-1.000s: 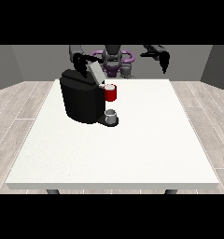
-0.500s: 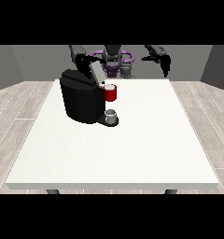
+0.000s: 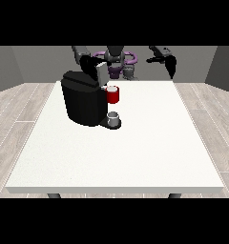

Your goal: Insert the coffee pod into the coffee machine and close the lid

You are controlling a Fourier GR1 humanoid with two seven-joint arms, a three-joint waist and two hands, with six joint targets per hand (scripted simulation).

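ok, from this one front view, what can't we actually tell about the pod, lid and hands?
- Coffee pod: not seen on its own; whether it is loaded cannot be told.
- Lid: the hand at the view's left sits over the coffee machine top, but the lid can still be seen to be open.
- Both hands, including the hand at the view's right: too small to read.
- Red part and grey cup: details too small.
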